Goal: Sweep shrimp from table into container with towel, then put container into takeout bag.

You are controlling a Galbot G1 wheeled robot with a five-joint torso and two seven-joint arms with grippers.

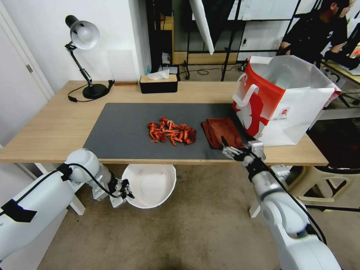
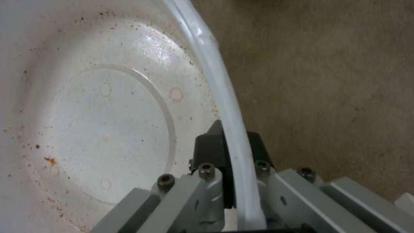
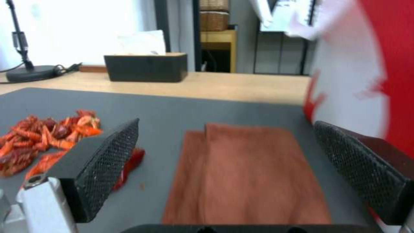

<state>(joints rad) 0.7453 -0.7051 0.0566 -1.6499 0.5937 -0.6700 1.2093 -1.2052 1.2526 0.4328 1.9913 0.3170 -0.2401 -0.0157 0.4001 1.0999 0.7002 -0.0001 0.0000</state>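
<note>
container (image 1: 152, 185) hangs below the worktop's (image 1: 56, 127) near edge, rim clenched in the left pincer (image 1: 125, 189). shrimp (image 1: 171, 131) lie mid-mat (a loose pile). right of them, the right pincer (image 1: 229, 149) hovers released over the towel (image 1: 221, 131), beside the takeout bag (image 1: 285, 108).

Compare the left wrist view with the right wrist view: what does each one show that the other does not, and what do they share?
Only the left wrist view shows the container, white and speckled inside, with the left gripper shut on its thin rim, above brown carpet.

Only the right wrist view shows the shrimp on the dark mat, the rust-red towel between the right gripper's open fingers, the takeout bag and the black tissue box.

Both share nothing beyond each arm's own black fingers.
</note>
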